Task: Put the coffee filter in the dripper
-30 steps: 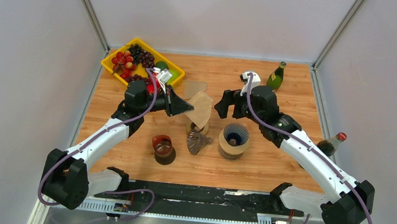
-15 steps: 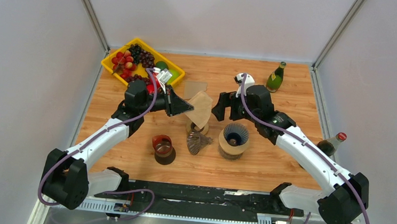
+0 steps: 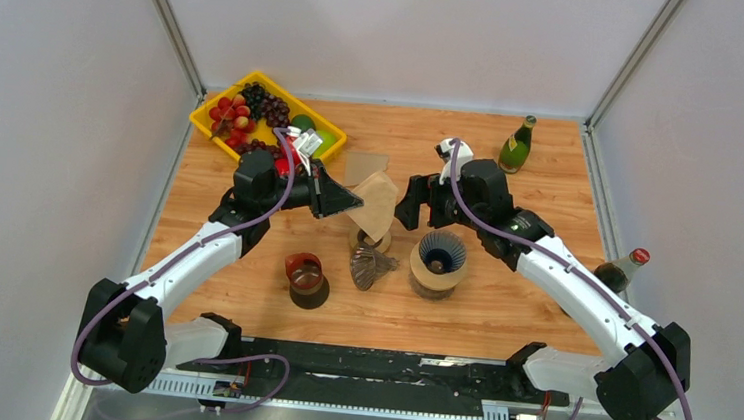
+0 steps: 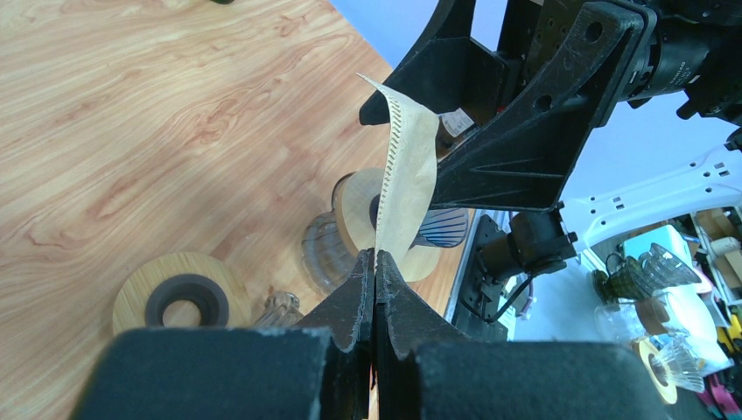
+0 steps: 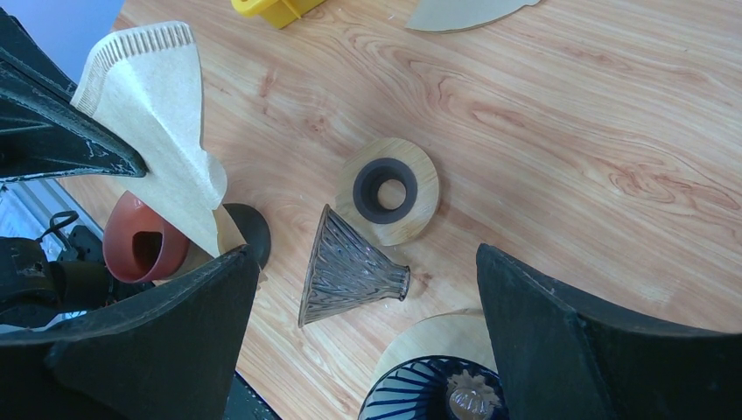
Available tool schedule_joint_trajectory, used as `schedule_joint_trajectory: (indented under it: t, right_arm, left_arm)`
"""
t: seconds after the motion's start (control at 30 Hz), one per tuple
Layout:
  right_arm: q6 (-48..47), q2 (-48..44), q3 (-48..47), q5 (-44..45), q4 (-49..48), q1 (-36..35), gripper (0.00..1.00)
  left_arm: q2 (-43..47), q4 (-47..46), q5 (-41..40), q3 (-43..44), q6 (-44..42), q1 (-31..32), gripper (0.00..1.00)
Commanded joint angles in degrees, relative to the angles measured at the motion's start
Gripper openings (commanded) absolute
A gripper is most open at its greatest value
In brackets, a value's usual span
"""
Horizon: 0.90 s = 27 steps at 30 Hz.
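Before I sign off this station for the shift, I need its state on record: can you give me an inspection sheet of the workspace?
Surface: wooden table, no spills seen.
Job's things: paper filter held in the air, in neither dripper; blue dripper upright on a wooden base.
Clutter: glass dripper on its side, wooden ring, red cup, spare filter lying flat, fruit tray, green bottle, red-capped bottle.
Grippers: left gripper shut on the filter; right gripper open, holding nothing.
Cables: purple cable along each arm, none snagged that I can see.
Surroundings: plain grey walls on three sides.
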<state>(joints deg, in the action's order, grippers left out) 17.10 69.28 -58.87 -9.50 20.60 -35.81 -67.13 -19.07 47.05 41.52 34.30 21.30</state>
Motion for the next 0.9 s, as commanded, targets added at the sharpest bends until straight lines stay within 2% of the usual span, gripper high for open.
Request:
schedule_joint_trajectory:
  t: [0.0,0.4,0.87]
  right_arm:
    - [1.3,-2.0,-1.3,0.4,-1.0,0.1,0.98]
    - [1.4,-2.6,-1.5,3.2,1.6,0.0,0.98]
    - [1.3,-0.7,-3.2,-2.6,0.5,0.0,0.98]
  left_arm:
    - [0.0,-1.2,0.3,1.9,0.1,0.0,0.00]
    - [0.3,-0.8,0.8,1.8,-0.4,0.0,0.00]
    - [-0.7,-2.0,1.8,1.7,0.5,0.0,0.00]
